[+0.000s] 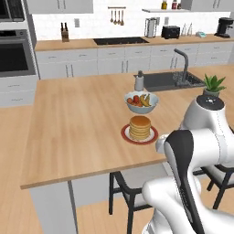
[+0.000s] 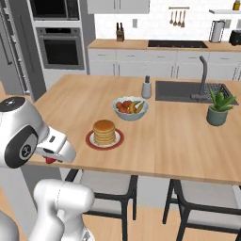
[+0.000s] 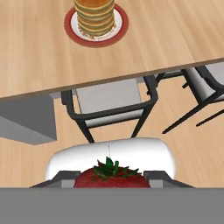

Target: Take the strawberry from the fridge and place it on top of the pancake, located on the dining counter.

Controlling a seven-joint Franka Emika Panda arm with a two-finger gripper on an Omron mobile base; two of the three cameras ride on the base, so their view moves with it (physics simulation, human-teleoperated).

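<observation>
The gripper (image 3: 111,183) is closed on the strawberry (image 3: 111,177) at the frame's bottom, so fetching appears done; the pancake (image 3: 94,15), upper centre on the dining counter (image 3: 35,57), has no berry yet; placing remains.

Glossy white rounded arm (image 1: 205,137), dark joint bands, grey-capped elbow

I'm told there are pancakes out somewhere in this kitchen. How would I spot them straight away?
Find the dining counter, the broad light-wood top with the sink and dark chairs along its near edge. Toward that near edge sits the pancake, a short stack of golden-tan discs on a reddish round plate. Just behind it is a pale fruit bowl; the pancake is the flat-topped stack, not the bowl.
</observation>
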